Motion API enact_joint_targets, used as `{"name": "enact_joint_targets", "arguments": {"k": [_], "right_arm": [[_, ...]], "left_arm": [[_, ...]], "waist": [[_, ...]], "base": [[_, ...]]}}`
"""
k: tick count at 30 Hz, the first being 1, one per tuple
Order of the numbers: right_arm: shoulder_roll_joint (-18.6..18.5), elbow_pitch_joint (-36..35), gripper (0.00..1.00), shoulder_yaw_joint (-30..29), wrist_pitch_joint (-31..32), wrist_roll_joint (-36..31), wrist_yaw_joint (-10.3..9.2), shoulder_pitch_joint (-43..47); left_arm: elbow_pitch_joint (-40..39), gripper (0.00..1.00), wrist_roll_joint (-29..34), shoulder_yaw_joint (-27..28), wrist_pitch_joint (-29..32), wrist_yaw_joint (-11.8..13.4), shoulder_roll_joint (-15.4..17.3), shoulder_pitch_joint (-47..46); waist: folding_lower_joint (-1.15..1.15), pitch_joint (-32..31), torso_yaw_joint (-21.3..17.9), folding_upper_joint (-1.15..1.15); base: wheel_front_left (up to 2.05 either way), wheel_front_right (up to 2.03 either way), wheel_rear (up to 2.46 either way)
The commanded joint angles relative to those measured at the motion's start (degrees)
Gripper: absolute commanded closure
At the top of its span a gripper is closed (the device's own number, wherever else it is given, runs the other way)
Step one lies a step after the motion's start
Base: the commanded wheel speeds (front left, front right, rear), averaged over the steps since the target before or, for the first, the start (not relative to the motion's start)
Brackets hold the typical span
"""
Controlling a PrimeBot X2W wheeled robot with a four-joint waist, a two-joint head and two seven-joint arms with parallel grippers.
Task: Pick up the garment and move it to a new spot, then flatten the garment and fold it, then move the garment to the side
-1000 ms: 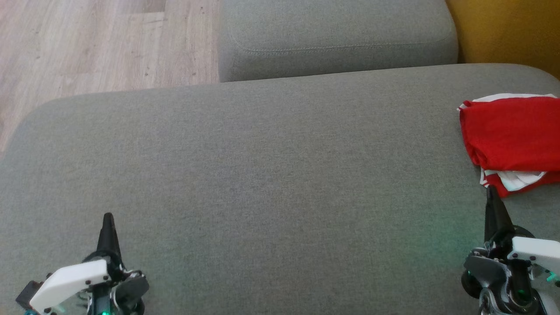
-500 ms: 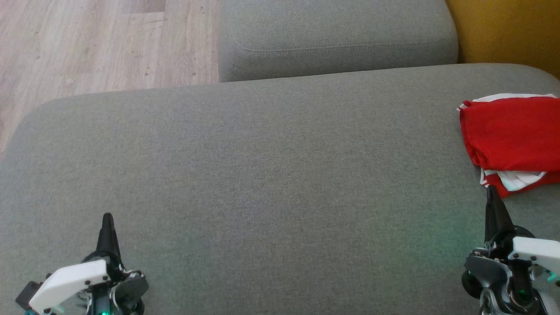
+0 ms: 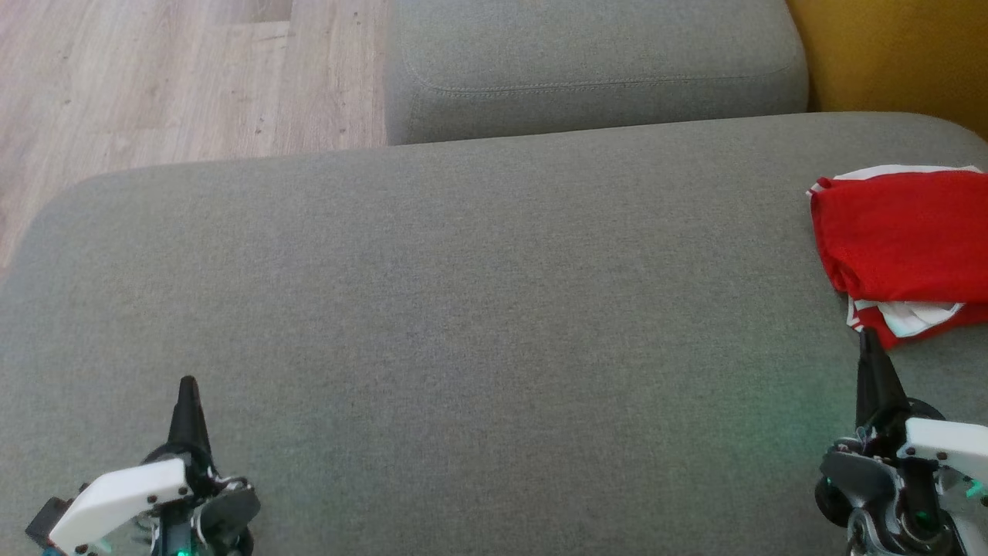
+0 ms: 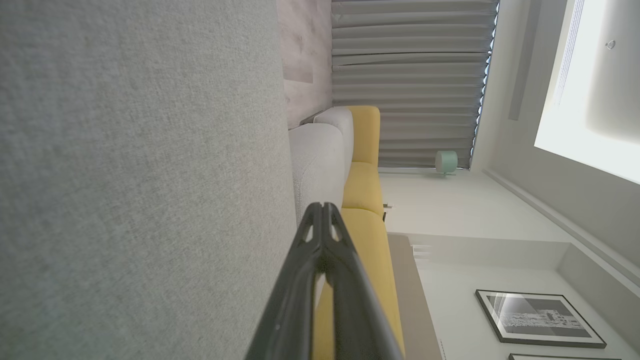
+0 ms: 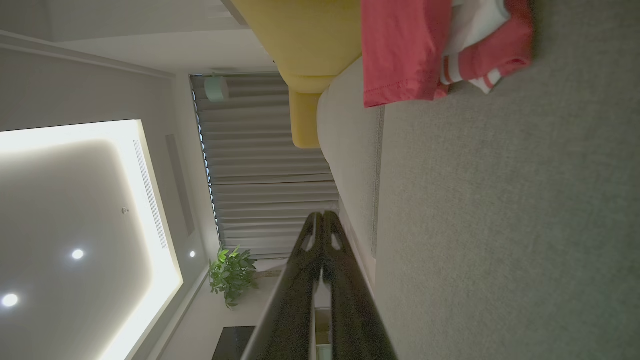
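Shirt, red-and-white and folded, lies just beyond the clenched, empty right hand; the clenched left hand sits well apart from it.

Garment cut off at right edge.

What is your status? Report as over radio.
Both shut, empty: left gripper, right gripper. Red garment folded on sofa cushion, right side. Nothing in the way.
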Motion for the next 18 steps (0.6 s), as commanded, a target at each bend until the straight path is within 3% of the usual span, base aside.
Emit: {"name": "enact_joint_targets", "arguments": {"k": [1, 18], "right_arm": [[-0.5, -2.2, 1.00, 0.9, 0.5, -0.1, -0.04, -3.1], [-0.4, -2.1, 1.00, 0.7, 0.7, -0.3, -0.04, -3.1]], "left_arm": [[-1.6, 1.00, 0.4, 1.9, 0.2, -0.4, 0.5, -2.8], [-1.6, 1.00, 0.6, 2.2, 0.5, -0.4, 0.3, -2.8]], "waist": [[0.00, 0.0, 0.0, 0.00], [0.00, 0.0, 0.0, 0.00]], "base": [[0.00, 0.00, 0.00], [0.00, 0.00, 0.00]]}}
